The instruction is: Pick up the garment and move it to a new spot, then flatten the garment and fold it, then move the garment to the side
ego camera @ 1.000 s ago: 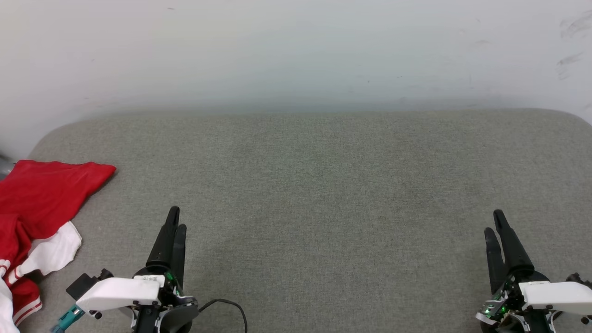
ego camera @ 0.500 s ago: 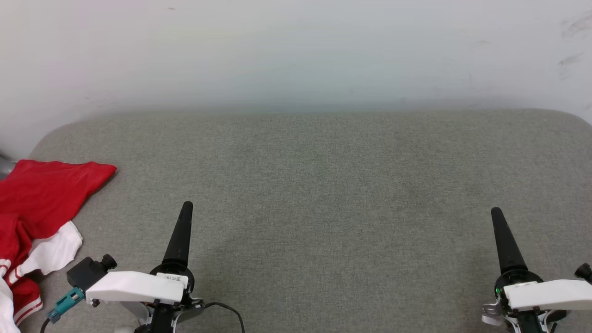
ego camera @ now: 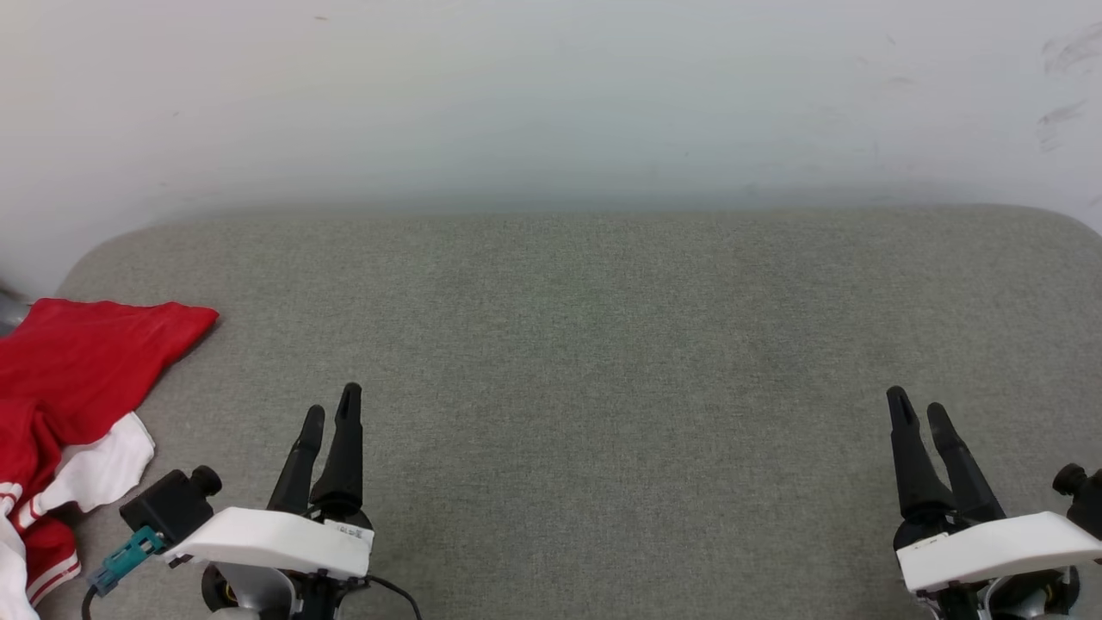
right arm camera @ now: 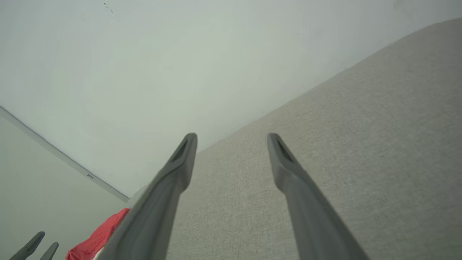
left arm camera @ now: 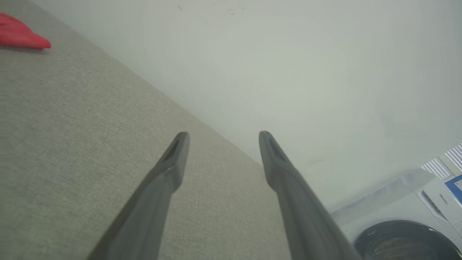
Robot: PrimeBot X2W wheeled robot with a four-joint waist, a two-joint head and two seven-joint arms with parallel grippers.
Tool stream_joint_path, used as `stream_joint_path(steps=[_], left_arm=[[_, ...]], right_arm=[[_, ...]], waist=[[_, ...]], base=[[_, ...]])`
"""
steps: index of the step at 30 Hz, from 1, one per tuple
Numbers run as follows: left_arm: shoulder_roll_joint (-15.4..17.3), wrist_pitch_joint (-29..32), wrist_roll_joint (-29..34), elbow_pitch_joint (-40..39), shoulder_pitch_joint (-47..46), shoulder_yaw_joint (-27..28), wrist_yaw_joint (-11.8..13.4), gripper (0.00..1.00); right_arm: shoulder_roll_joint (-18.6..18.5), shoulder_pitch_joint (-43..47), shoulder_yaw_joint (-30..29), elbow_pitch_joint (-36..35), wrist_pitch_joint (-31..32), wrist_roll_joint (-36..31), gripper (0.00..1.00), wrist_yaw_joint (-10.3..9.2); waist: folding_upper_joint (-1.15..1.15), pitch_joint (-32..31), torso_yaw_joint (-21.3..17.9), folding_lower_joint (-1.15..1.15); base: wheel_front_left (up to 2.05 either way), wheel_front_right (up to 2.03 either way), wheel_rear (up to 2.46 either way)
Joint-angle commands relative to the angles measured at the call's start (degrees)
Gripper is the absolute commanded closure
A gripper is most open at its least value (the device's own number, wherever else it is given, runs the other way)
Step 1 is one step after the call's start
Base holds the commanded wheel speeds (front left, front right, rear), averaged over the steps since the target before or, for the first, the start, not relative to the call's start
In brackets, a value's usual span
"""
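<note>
The garment (ego camera: 73, 370), red with a white sleeve and striped trim, lies crumpled at the left edge of the grey padded surface (ego camera: 603, 344). A red corner of the garment (left arm camera: 21, 34) shows at the top left of the left wrist view, and a red fold of the garment (right arm camera: 97, 236) at the bottom left of the right wrist view. My left gripper (ego camera: 331, 405) hovers open and empty at the lower left, to the right of the garment and apart from it. My right gripper (ego camera: 917, 406) stands open and empty at the lower right. Both fingers of each spread apart in the wrist views (left arm camera: 220, 139) (right arm camera: 231, 141).
A pale wall (ego camera: 551, 95) runs along the far edge of the surface. A white washing machine (left arm camera: 404, 224) shows at the lower right of the left wrist view. The left gripper's fingers (right arm camera: 30, 247) appear in the right wrist view's bottom left corner.
Both wrists have rolled: the fingers, seen edge-on half a second ago, now show side by side. The garment has not moved.
</note>
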Motion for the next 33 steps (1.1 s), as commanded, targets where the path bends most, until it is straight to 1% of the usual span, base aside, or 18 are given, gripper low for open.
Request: stream_joint_path(steps=[1,6,13,21,33], left_arm=[[0.1,-0.5,3.2,-0.9,0.0,-0.1,0.3,0.00],[0.6,-1.4,10.9,-1.0,0.3,-0.9,1.2,0.00],[1.4,-2.6,18.3,-0.6,0.5,-2.1,2.9,0.00],[2.1,-3.8,23.5,0.7,0.6,-3.5,3.7,0.00],[2.3,-5.4,28.7,2.4,0.0,-4.5,4.0,0.00]], right_arm=[[-0.3,-0.2,-0.2,-1.4,0.2,-3.1,0.00,0.00],[0.0,0.4,-0.8,-2.1,0.9,-9.6,0.00,0.00],[0.2,1.0,-1.5,-2.5,1.7,-16.4,0.00,0.00],[0.3,1.6,-1.7,-2.9,1.7,-20.9,0.00,0.00],[0.3,2.1,-2.6,-4.2,1.5,-25.4,0.00,0.00]], waist=[[0.00,0.0,0.0,0.00],[0.00,-0.1,0.0,0.00],[0.00,-0.1,0.2,0.00],[0.00,-0.4,0.4,0.00],[0.00,-0.4,0.5,0.00]], base=[[0.00,0.00,0.00],[0.00,0.00,0.00],[0.00,0.00,0.00],[0.00,0.00,0.00],[0.00,0.00,0.00]])
